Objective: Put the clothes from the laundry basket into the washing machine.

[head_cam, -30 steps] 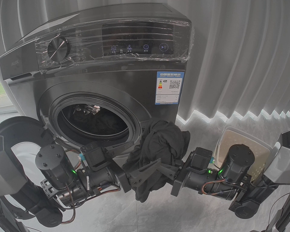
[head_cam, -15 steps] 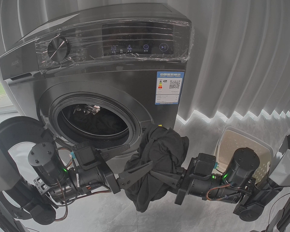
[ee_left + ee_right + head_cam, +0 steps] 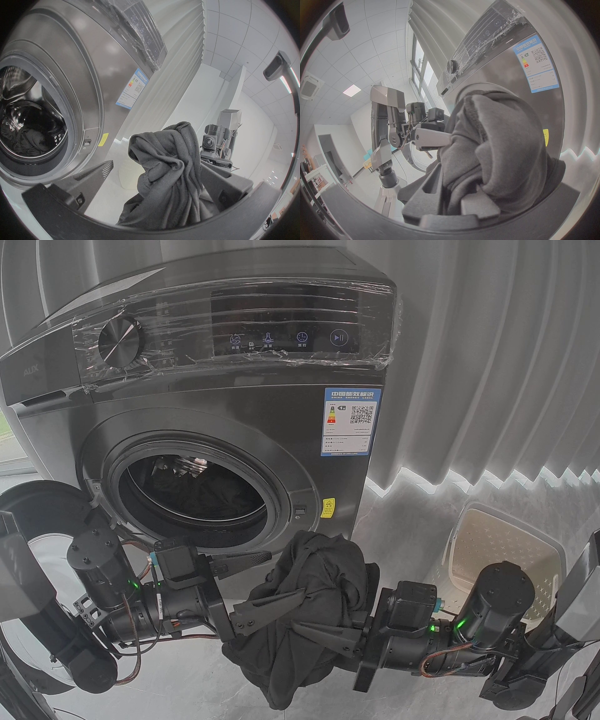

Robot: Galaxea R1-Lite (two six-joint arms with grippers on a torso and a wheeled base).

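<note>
A dark grey garment [image 3: 325, 577] hangs bunched in front of the washing machine [image 3: 250, 409], low and to the right of its round opening [image 3: 194, 490]. My right gripper [image 3: 312, 621] is shut on the garment's lower part, with cloth squeezed between its fingers [image 3: 478, 203]. Reaching in from the left, my left gripper [image 3: 287, 574] is open; its lower finger lies against the cloth and its upper finger [image 3: 93, 175] is clear of it. Other dark clothes [image 3: 28, 140] lie inside the drum. The cream laundry basket [image 3: 500, 546] stands on the floor at the right.
The machine's door [image 3: 37, 552] is swung open at the far left, behind my left arm. White curtains [image 3: 500, 365] hang behind the basket. Grey floor lies between machine and basket.
Both arms have sunk lower and drifted left, carrying the garment down from beside the opening's rim. More of the basket now shows.
</note>
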